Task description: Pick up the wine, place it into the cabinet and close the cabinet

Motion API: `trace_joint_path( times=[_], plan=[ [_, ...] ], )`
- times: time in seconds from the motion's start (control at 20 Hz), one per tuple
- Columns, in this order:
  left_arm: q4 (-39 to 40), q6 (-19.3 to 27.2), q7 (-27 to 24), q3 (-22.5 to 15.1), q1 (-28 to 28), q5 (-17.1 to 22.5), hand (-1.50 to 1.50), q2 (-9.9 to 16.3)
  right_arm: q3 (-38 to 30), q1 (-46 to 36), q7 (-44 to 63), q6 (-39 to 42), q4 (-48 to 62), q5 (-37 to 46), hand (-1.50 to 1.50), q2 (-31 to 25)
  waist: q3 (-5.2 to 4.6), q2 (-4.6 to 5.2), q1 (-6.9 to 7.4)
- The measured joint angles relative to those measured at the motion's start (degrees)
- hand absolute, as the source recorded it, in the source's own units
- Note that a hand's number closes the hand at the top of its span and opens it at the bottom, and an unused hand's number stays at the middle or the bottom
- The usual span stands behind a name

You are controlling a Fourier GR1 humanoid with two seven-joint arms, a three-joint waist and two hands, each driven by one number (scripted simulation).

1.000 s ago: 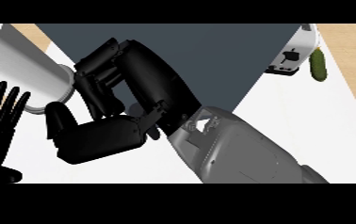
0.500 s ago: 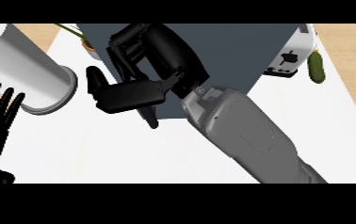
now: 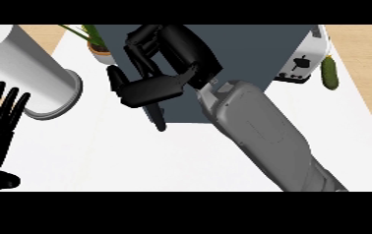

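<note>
Fingers (image 3: pixel 149 46) of right hand (image 3: pixel 156 88) curled, over the dark grey cabinet (image 3: pixel 254 46); whether they grasp anything I cannot tell. Wine not visible, possibly hidden by that hand. Left hand (image 3: pixel 10 122) at left edge, fingers straight, resting above white desk (image 3: pixel 109 154). White cylinder (image 3: pixel 33 75) lies at left. Plant (image 3: pixel 94 39) behind. Toaster (image 3: pixel 305 61) and cucumber (image 3: pixel 330 73) at right.
</note>
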Motion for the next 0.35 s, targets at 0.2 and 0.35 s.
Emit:
trace_joint_path(
  times=[0.2, 0.35],
  plan=[
    [-0.17, -0.21, 0.72, 0.08, -0.61, 0.36, -1.5, 0.13, -0.55, -0.03, -2.46, 1.78, 1.6, 0.35, 1.5, -0.37, -0.08, -0.25, 0.3],
    [0.05, -0.74, 1.06, 0.05, -1.16, 0.47, -1.5, 0.26, -0.58, 0.15, -4.46, 2.57, 2.45, 1.07, 1.5, -0.39, -0.04, -0.45, 0.35]
  ],
)
